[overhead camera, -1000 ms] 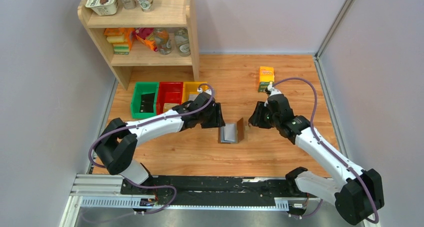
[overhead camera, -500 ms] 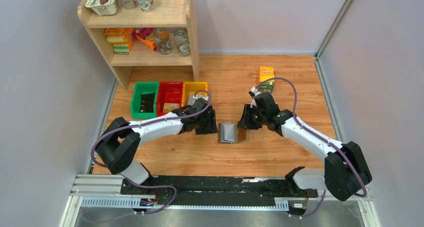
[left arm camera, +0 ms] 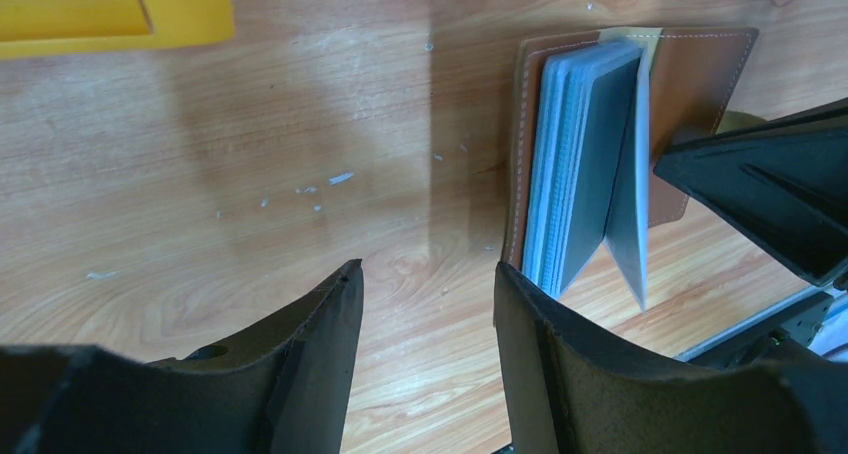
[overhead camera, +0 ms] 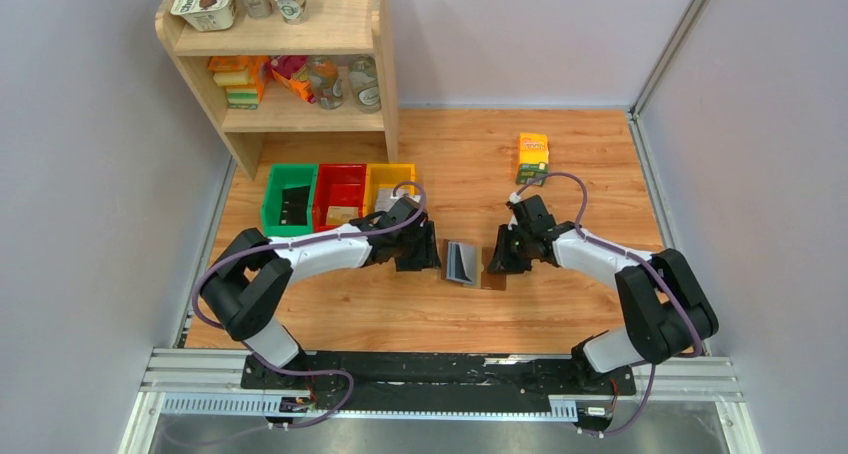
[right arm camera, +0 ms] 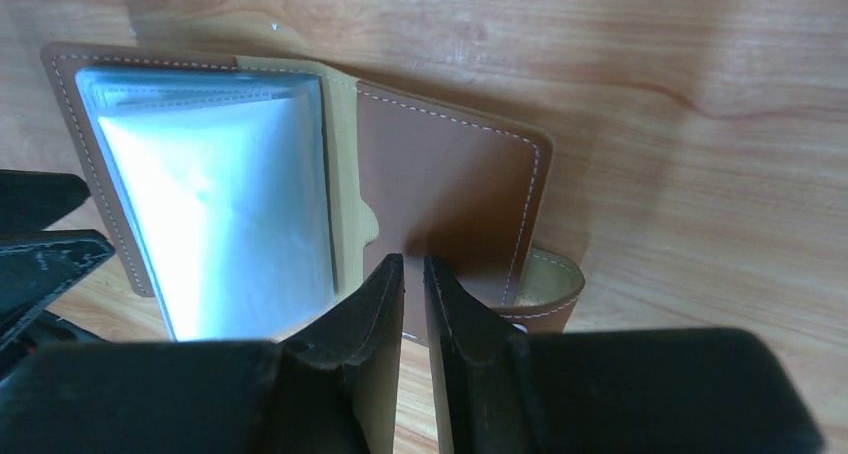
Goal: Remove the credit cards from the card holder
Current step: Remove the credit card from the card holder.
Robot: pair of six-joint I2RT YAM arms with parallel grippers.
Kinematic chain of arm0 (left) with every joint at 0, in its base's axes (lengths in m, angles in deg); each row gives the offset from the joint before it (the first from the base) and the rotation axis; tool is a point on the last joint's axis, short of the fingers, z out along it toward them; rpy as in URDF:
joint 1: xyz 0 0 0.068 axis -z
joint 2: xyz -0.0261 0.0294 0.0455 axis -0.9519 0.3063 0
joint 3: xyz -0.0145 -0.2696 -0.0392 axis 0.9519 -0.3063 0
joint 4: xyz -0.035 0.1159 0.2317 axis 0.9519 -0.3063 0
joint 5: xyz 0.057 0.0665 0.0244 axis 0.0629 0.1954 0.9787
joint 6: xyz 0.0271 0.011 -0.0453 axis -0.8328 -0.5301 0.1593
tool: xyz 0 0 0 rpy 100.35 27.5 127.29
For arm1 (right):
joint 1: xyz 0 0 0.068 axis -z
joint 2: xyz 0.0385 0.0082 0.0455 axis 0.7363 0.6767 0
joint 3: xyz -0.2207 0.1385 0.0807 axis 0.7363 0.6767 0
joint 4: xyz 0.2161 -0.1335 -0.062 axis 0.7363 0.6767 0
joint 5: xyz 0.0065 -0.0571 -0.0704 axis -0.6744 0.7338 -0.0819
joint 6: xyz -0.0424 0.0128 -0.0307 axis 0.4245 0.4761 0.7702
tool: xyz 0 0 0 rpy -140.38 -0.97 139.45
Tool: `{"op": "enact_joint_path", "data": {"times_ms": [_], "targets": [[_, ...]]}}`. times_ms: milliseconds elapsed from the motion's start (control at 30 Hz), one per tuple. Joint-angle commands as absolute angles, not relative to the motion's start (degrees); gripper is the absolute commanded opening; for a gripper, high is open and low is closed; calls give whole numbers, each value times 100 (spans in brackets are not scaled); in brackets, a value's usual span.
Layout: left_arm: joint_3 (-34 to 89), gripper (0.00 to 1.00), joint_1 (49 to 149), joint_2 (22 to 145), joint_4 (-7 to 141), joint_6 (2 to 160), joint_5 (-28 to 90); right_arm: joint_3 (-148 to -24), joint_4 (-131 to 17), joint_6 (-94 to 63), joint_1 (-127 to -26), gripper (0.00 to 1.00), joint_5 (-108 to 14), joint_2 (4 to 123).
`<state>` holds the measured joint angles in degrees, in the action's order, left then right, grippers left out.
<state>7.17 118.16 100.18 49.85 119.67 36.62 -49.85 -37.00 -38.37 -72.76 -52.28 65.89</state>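
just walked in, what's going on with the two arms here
Two arms are working on a card holder that lies open on the table, with its clear sleeves fanned up. The right gripper, jaws nearly together, is down at the brown cover; whether it pinches it is unclear. The left gripper hangs open just left of the holder, touching nothing. Neither gripper holds a card.

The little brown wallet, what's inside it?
The card holder is open, pale clear sleeves fanned like pages. One dark sheet, maybe a card, shows among them. The other sleeves' contents are hidden behind overlapping pages.
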Motion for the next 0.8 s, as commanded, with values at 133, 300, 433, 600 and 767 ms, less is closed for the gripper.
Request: {"op": "enact_joint_path", "data": {"times_ms": [133, 300, 433, 600, 767], "targets": [[980, 59, 11760, 10346, 5488, 12159, 3311, -4790, -4130, -3711, -6983, 21, -5451, 6876], [1042, 58, 11752, 10530, 5611, 12159, 3284, -4772, -4183, -3693, -6974, 21, -5539, 6920], [1050, 51, 11725, 10697, 5716, 12177, 3240, -4763, -4218, -3684, -6965, 21, -5592, 6929], [919, 22, 11690, 10672, 5875, 12177, 3179, -4755, -4218, -3641, -6965, 21, -5653, 6780], [743, 0, 11672, 10339, 5858, 12115, 3302, -4877, -4087, -3649, -7000, 22, -5759, 6508]]}}
